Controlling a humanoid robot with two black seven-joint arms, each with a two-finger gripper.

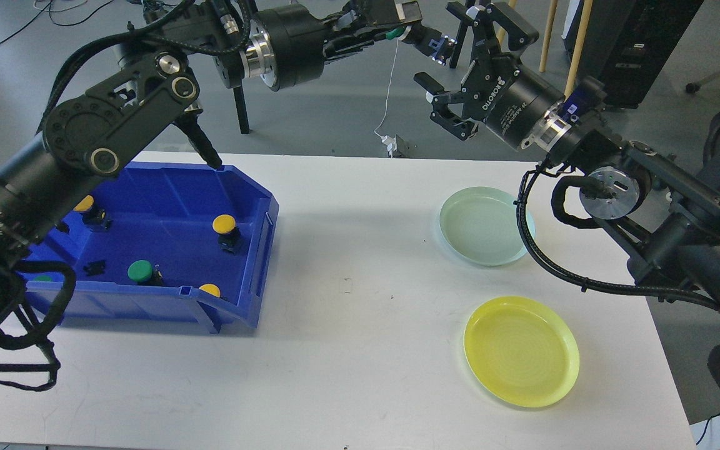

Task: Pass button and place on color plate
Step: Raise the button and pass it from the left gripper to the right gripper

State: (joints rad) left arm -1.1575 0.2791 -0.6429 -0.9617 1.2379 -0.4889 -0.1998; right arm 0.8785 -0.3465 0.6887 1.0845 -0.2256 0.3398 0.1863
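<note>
My left gripper (397, 25) is shut on a green button (419, 39) and holds it high above the table's far edge, its dark base pointing right. My right gripper (457, 59) is open, its fingers spread right next to the button's base, one above and one below. A pale green plate (486, 226) and a yellow plate (521, 351) lie empty on the white table's right side. The blue bin (260, 250) at left holds yellow buttons (224, 224) and a green button (140, 270).
A small dark part (94, 267) lies in the bin. Chair and stand legs (469, 81) rise behind the table. My right arm's cable (560, 269) hangs over the pale green plate's right rim.
</note>
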